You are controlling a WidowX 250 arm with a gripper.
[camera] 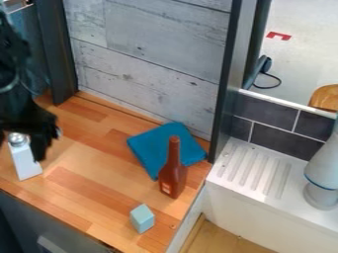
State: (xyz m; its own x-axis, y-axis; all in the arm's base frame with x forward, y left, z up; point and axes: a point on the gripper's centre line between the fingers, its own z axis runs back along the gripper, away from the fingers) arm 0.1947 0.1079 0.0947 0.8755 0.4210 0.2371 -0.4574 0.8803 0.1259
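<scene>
Camera view: showing pale grey plank wall (145, 49) behind smooth brown wooden counter (99, 192); at left, over the counter, showing black gripper (44, 143) close beside white square-sided shaker (25, 162) with silvery top, not allowing to tell jaws apart, together or clamped. Probably being light, stiff, slightly slippery; offering best hold at flat sides.
</scene>
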